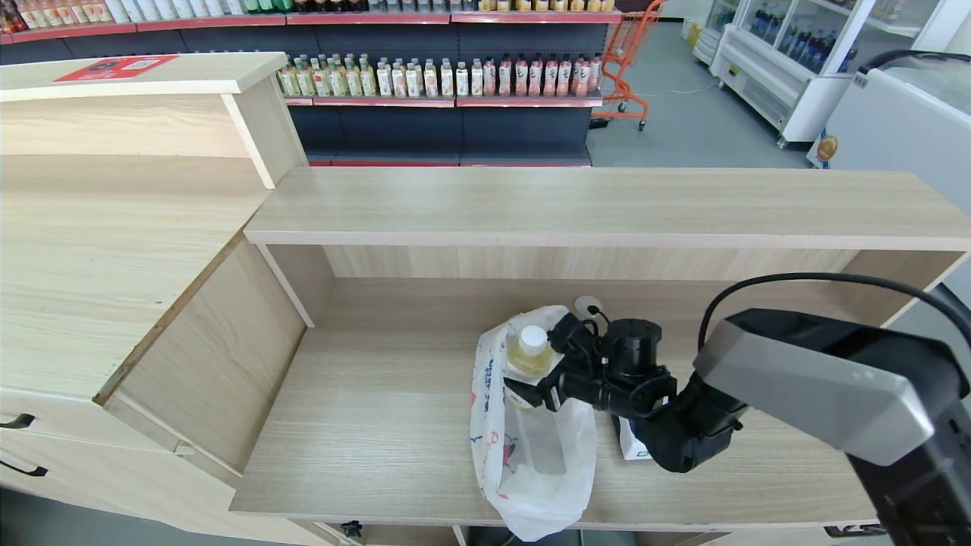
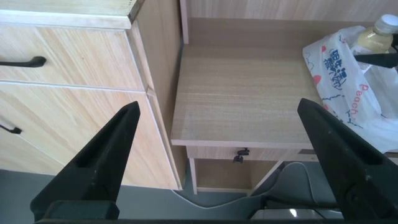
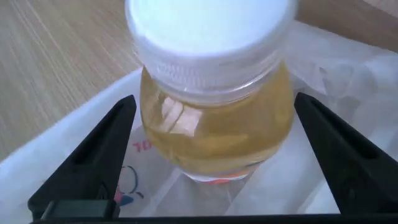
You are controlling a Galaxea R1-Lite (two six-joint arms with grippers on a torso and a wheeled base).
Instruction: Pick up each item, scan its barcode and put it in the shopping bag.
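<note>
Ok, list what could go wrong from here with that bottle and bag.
The bottle stands in the mouth of the shopping bag, between the open fingers of the right gripper; withdrawing could catch it or the plastic and tip it.
The bag seems to overhang the front edge of the counter and might slide off.

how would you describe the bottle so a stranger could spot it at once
On the wooden counter's low shelf lies a white bag. At its mouth, within the right gripper, stands the bottle: pale yellow liquid, white cap. The other bottles sit far behind on shop shelves.
</note>
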